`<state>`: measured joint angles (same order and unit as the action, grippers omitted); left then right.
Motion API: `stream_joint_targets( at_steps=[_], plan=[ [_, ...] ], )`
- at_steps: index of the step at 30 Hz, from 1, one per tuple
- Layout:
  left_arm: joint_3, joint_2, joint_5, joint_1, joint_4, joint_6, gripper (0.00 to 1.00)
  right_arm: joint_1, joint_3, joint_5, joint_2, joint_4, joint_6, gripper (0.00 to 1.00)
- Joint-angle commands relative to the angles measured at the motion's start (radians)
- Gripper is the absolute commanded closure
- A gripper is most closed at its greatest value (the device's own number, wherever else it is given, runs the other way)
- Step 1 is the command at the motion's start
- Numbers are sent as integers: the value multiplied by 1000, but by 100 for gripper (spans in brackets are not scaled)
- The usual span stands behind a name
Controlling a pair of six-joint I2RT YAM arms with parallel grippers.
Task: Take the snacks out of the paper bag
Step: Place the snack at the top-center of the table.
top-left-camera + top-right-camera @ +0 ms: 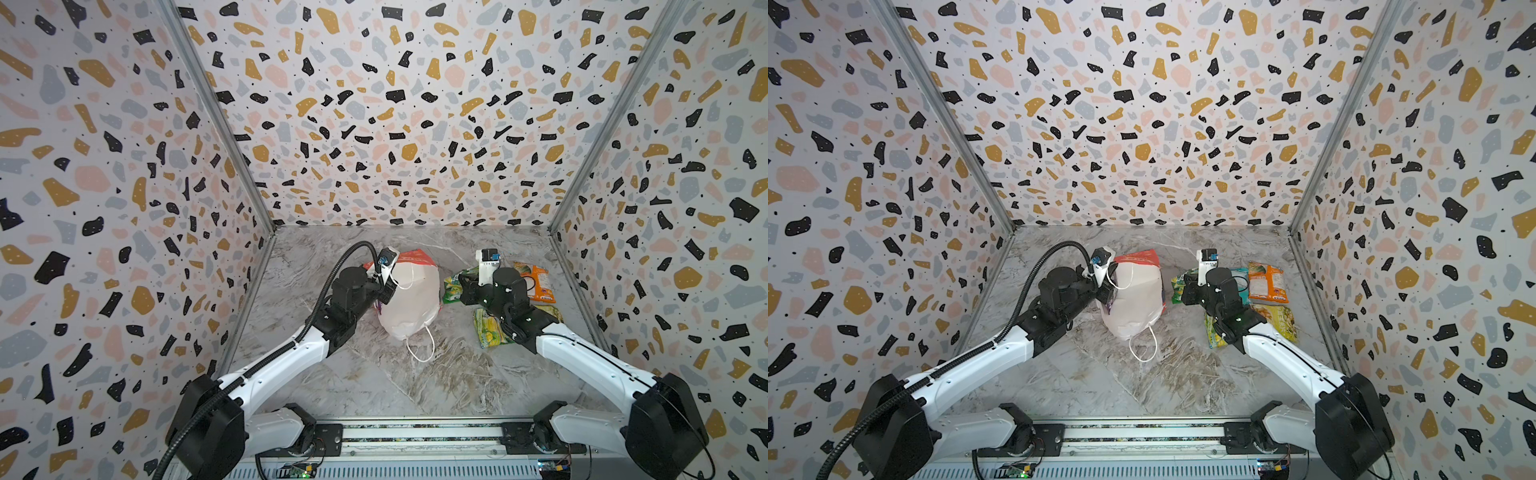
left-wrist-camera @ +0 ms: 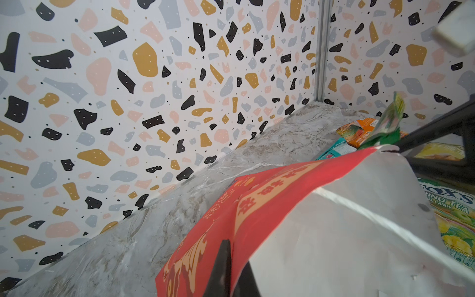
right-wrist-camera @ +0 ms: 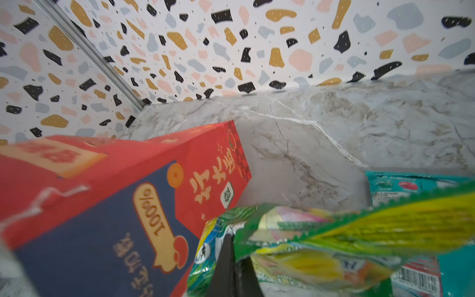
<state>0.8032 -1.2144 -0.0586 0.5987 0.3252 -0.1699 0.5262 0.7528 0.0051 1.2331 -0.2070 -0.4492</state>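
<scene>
Marble worktop point(image 1: 374, 382) carried the paper bag point(image 1: 415, 303), its rim pinched in the left jaws. To the bag's right, outside its mouth, the right jaws gripped a green packet point(image 3: 334, 231) by one end, its length running away from the bag.

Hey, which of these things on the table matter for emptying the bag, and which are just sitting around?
Job: paper bag, in the left pincer; green packet, in the right pincer; orange packet, teal packet, yellow packet, FOX'S packet, all out.
Lying about: nothing loose; only the marble table and patterned walls.
</scene>
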Motion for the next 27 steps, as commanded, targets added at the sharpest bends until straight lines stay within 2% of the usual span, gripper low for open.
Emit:
stream_joint_targets(
  at_steps=[1, 7, 19, 27],
  plan=[
    [-12, 36, -28, 3, 72, -9, 100, -21, -8, -27, 14, -118, -25, 100],
    [-26, 52, -46, 3, 90, -8, 100, -28, 14, -51, 109, -144, -50, 100],
    [-36, 44, -32, 3, 98, -14, 100, -38, 71, 11, 271, -150, -104, 100],
    [-35, 44, -25, 3, 97, -19, 100, -82, 121, 30, 342, -152, -124, 98]
  ],
)
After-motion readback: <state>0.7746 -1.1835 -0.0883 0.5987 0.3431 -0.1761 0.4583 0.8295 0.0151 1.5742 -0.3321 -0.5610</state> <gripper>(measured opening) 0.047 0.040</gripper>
